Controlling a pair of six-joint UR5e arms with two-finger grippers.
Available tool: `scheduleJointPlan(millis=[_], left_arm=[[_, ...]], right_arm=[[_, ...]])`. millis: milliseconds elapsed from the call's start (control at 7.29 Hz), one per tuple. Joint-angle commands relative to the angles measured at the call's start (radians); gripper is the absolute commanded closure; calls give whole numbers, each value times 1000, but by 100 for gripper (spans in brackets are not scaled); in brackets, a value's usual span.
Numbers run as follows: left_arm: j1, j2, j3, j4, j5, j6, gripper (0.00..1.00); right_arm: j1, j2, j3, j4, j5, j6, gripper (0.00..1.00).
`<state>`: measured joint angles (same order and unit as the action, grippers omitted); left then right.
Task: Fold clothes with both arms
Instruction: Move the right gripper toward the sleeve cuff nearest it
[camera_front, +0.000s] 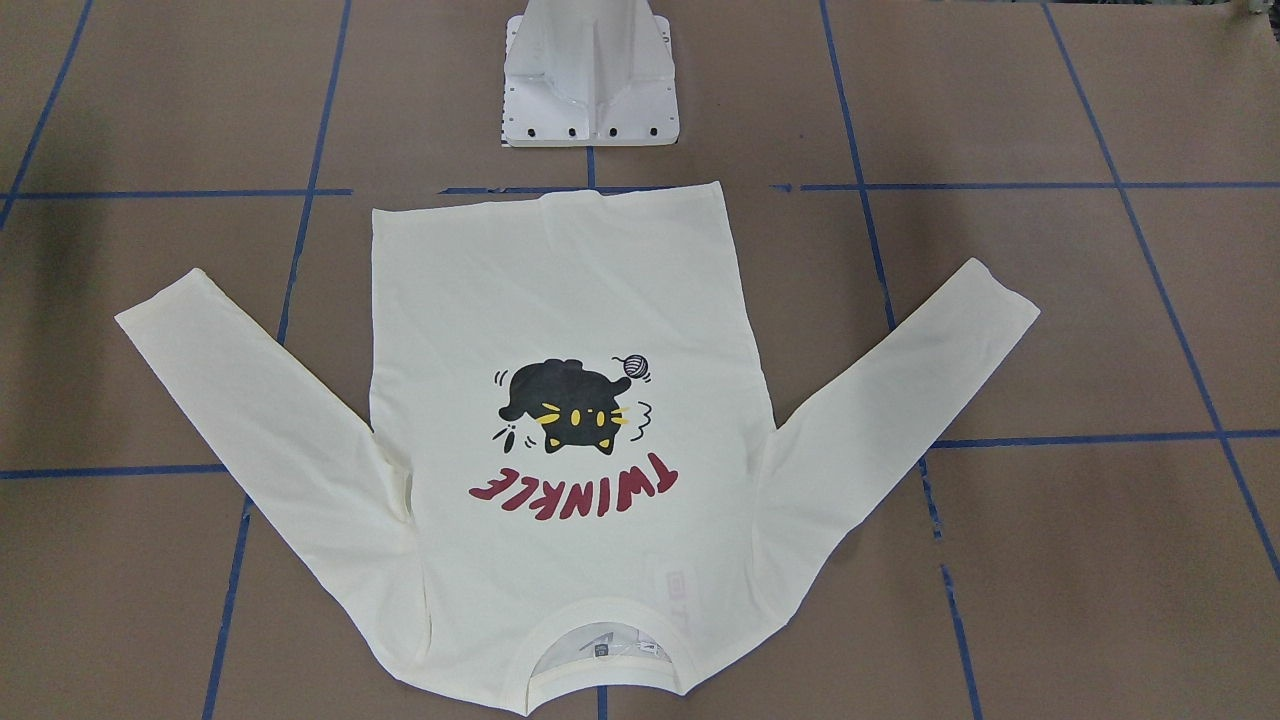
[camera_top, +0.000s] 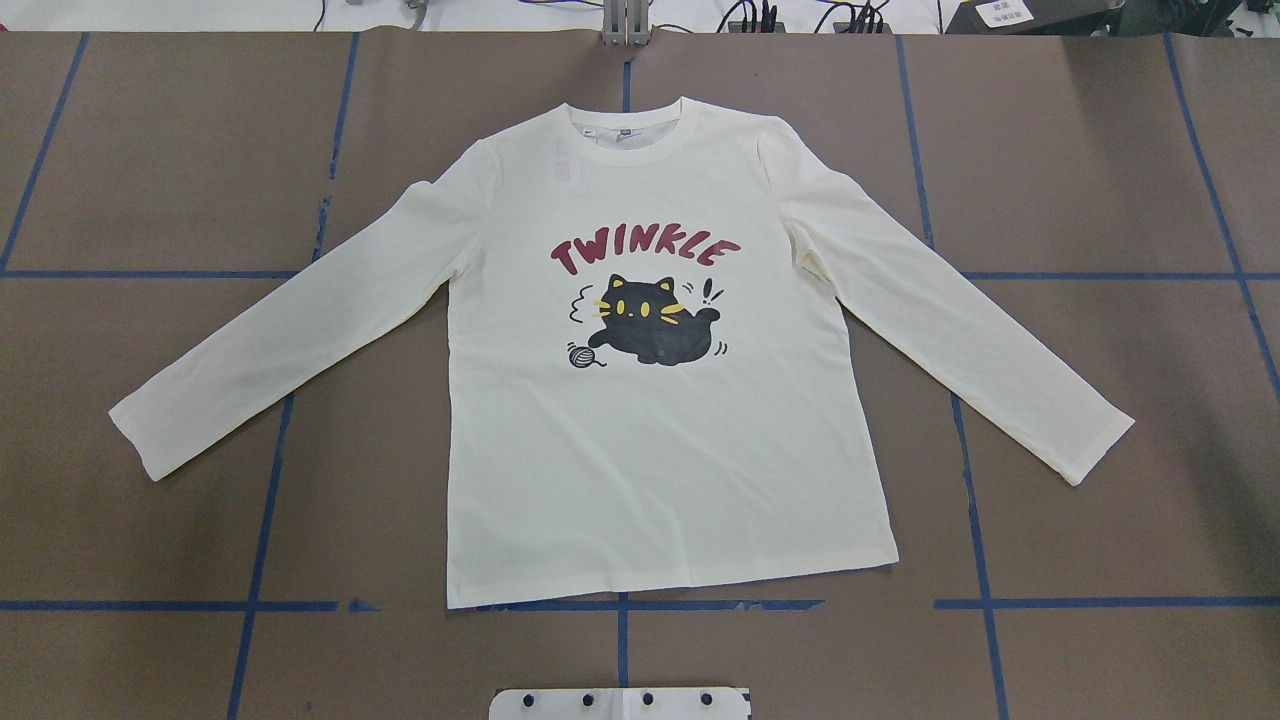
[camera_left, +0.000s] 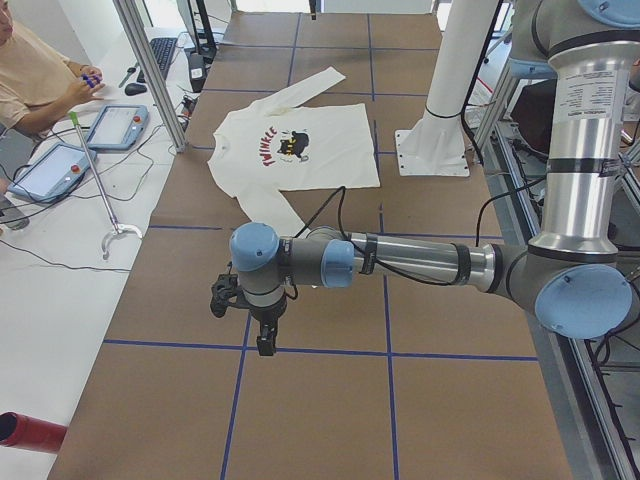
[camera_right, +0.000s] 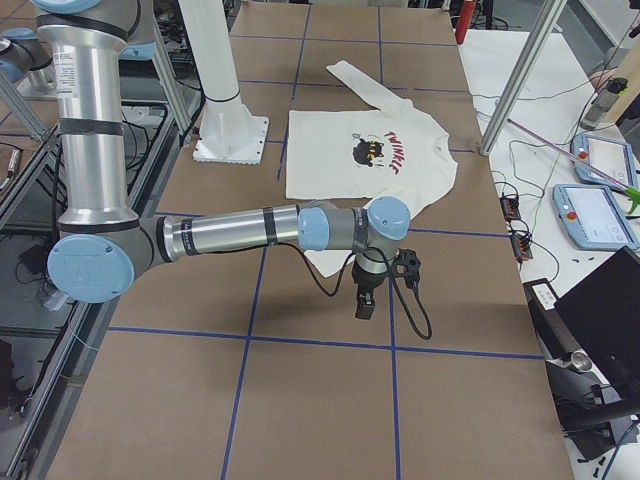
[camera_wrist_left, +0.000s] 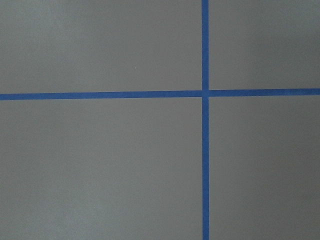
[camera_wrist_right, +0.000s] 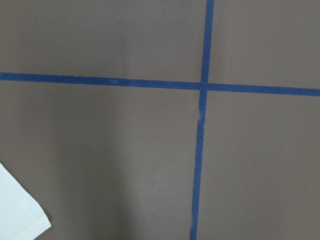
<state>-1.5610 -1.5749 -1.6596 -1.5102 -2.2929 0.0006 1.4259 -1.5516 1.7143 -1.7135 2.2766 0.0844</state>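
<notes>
The shirt (camera_top: 660, 420) lies flat, print up, mid-frame on the bench (camera_top: 150, 150), spread ready for folding. The left arm (camera_left: 400, 262) and right arm (camera_right: 240, 228) hover clear of it; whether their fingers (camera_left: 263, 346) are open, one cannot tell.

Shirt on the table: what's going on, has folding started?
Not started. The shirt lies flat on the table, print up, sleeves spread, with no fold in it. The left gripper and right gripper hang over the table beyond the sleeve ends, touching nothing. Whether they are open, one cannot tell.
</notes>
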Motion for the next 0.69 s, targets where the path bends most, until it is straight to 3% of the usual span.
scheduleJointPlan(millis=[0, 274, 549], left_arm=[[2, 30, -44, -28, -3, 122, 0], [6, 33, -48, -30, -8, 118, 0], [13, 23, -74, -57, -11, 113, 0]], right_arm=[[-1, 11, 4, 0, -3, 6, 0], [-2, -5, -8, 117, 91, 11, 0], [-155, -53, 13, 281, 126, 114, 0]])
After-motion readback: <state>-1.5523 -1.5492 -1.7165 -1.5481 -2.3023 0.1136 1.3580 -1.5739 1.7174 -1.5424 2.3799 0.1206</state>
